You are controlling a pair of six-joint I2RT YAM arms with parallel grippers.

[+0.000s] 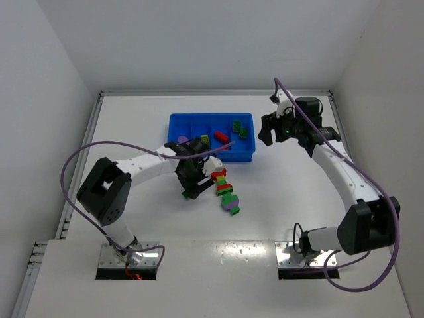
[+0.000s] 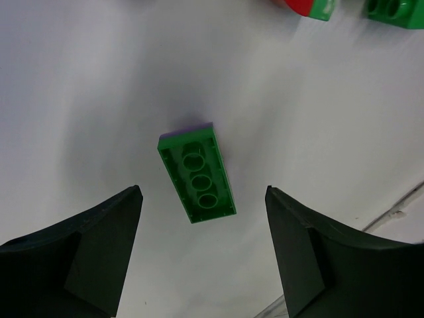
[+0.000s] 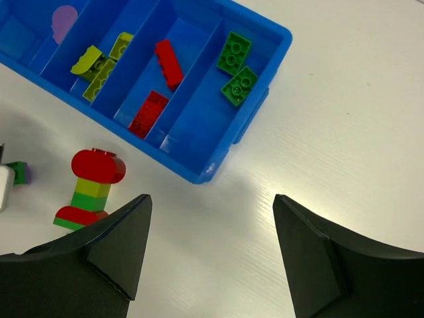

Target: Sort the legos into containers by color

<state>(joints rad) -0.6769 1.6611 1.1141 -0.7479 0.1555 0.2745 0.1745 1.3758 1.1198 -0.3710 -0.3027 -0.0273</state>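
A green lego (image 2: 197, 177) lies studs-down on the white table, with a sliver of purple showing at its far end. My left gripper (image 2: 202, 191) stands open over it, one finger on each side, neither touching. In the top view that gripper (image 1: 192, 184) sits just left of a mixed stack of legos (image 1: 225, 192) in red, yellow-green, green and purple. The blue tray (image 3: 199, 173) holds a purple piece (image 3: 64, 20), yellow-green bricks (image 3: 99, 63), red bricks (image 3: 169, 63) and green bricks (image 3: 234, 53), each colour in its own container. My right gripper (image 3: 212, 197) hangs open and empty near the tray's right end.
The mixed stack (image 3: 93, 189) stands on the table in front of the tray (image 1: 175, 119). White walls enclose the table on three sides. A purple cable (image 1: 73, 165) loops off the left arm. The right gripper (image 1: 278, 129) hovers right of the tray.
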